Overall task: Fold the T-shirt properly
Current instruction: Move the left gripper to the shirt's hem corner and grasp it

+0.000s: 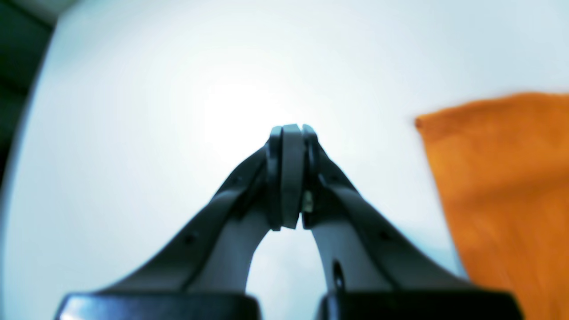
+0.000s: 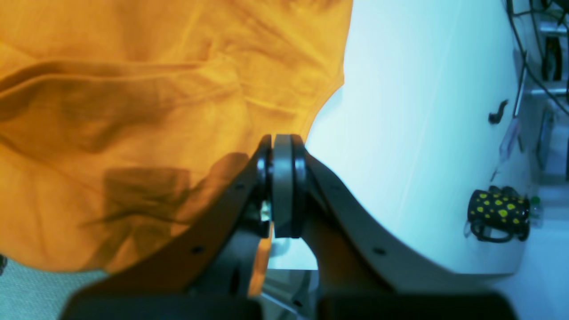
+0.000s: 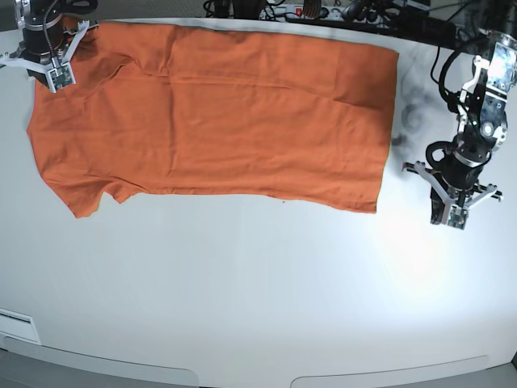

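Base view caught orange T-shirt spread between two closed grippers

The T-shirt (image 3: 242, 121) lay across the far part of the white bench (image 3: 266, 283), creased, with its lower edge uneven and a ragged corner hanging lowest toward the view's left. The left gripper (image 3: 451, 212) was closed and empty, apart from the cloth, beside its edge on the view's right. The left wrist view, blurred in places, showed its fingertips together above bare white surface, with a corner of the shirt off to that picture's right.

The right gripper (image 3: 59, 74) was at the view's upper left, over the shirt's end. Its fingers were also closed; whether they touched the cloth could not be told. The right wrist view showed folds and dark shadows on the fabric around them. On that picture's right was a dark patterned object with yellow spots (image 2: 498, 212), near the bench's edge.
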Controlling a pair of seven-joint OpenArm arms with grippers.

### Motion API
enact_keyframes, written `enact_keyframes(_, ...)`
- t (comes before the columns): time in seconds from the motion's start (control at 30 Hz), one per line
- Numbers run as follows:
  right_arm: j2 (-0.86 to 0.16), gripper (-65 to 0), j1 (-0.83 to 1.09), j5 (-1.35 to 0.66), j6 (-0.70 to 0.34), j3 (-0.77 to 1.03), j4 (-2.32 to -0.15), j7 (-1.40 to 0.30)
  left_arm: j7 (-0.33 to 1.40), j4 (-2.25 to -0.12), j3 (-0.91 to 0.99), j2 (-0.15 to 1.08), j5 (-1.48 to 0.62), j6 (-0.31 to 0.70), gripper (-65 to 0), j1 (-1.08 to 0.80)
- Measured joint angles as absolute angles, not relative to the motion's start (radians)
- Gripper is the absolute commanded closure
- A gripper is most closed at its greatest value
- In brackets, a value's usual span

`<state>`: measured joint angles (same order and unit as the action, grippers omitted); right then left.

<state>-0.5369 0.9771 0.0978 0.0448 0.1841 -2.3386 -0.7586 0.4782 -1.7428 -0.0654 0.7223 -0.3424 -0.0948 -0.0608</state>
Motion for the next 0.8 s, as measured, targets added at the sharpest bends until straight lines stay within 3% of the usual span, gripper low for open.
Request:
enact_keyframes(0.07,-0.535,0.0,0.979,0.097,0.044,0.184,-2.339,-0.761,0.458,-1.652,-0.065,0.69,-0.374,-0.122,-2.7,-0.014)
enact_keyframes(0.17,-0.537,0.0,0.978,0.098,0.045,0.184,-2.338,-0.76,0.498,-1.551,-0.065,0.645,-0.424,-0.175,-19.4,0.045)
enact_keyframes(0.2,-0.537,0.0,0.978,0.098,0.045,0.184,-2.339,-0.76,0.539,-1.529,-0.065,0.634,-0.442,-0.175,-21.3,0.062)
enact_keyframes(0.27,-0.536,0.0,0.979,0.098,0.045,0.184,-2.339,-0.76,0.621,-1.49,-0.065,0.605,-0.45,-0.149,-21.2,0.099)
enact_keyframes(0.37,-0.536,0.0,0.976,0.098,0.045,0.184,-2.338,-0.759,0.712,-1.445,-0.065,0.561,-0.499,0.021,-21.3,0.159)
enact_keyframes(0.57,-0.535,0.0,0.973,0.097,0.044,0.184,-2.338,-0.76,0.809,-1.424,-0.065,0.546,-0.653,0.239,-28.8,0.213)
enact_keyframes(0.8,-0.535,0.0,0.973,0.097,0.045,0.184,-2.338,-0.76,0.805,-1.424,-0.065,0.546,-0.682,0.272,-28.9,0.19)
